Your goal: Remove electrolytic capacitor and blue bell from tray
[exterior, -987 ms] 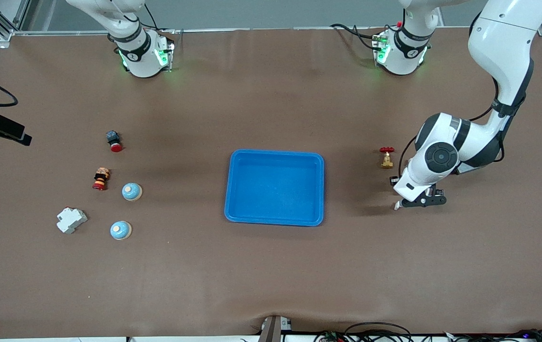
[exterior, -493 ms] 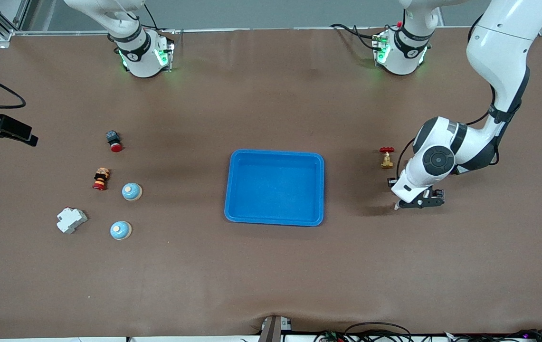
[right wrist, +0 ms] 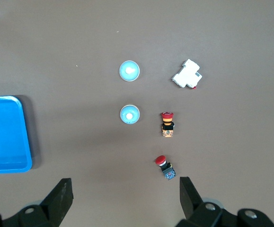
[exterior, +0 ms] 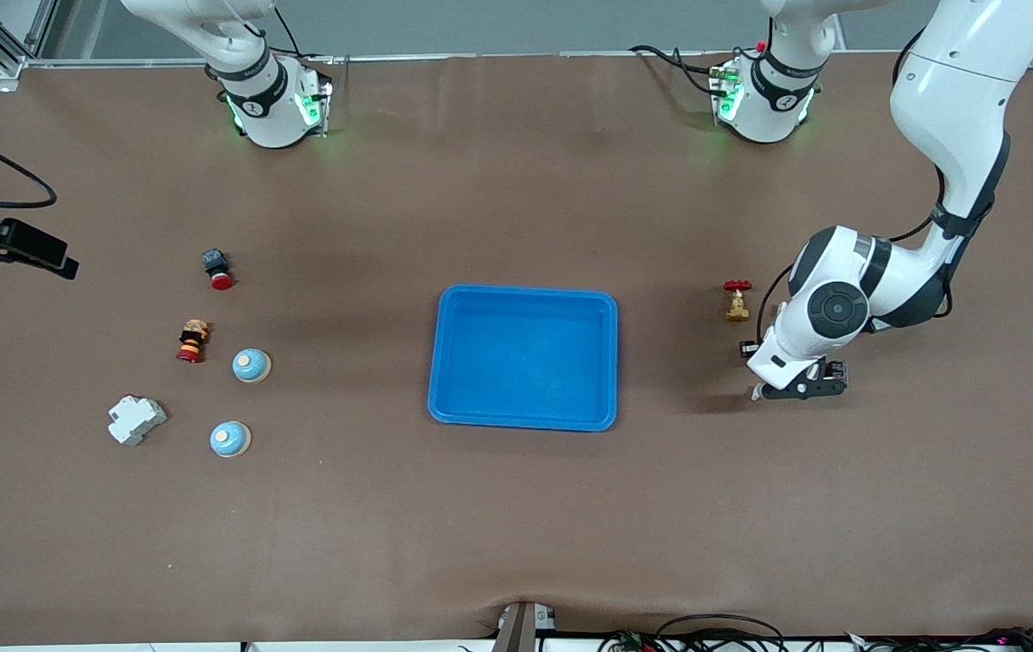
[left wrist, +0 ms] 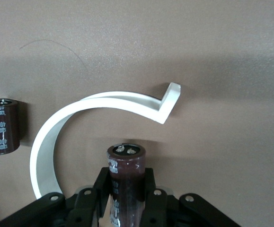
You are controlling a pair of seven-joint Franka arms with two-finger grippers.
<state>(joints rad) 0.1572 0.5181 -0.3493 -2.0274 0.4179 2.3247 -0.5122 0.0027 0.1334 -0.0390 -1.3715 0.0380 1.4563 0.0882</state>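
The tray (exterior: 523,358) sits mid-tabletop and looks empty. Two blue bells (exterior: 252,365) (exterior: 230,438) already lie on the tabletop toward the right arm's end, well apart from the tray, among a white block (exterior: 136,419) and two red-capped buttons (exterior: 193,340) (exterior: 217,268).

The left hand (exterior: 801,388) is low over the tabletop toward the left arm's end, beside the tray and just nearer the front camera than a small red-handled valve (exterior: 737,300). Its wrist view shows it clamped on a dark capacitor (left wrist: 126,182), held upright, with a curved white strip (left wrist: 99,118) lying on the tabletop below and a second capacitor (left wrist: 1,126) standing off to one side.

So the step in hand seems to be the set-down of the capacitor outside the tray. The next move likely calls for lowering until its base meets the tabletop, clear of the white strip and the other capacitor, then spreading the fingers and lifting straight up so the tall can does not tip.

The right hand (right wrist: 125,198) waits high over the tabletop at the right arm's end, fingers wide and holding nothing.
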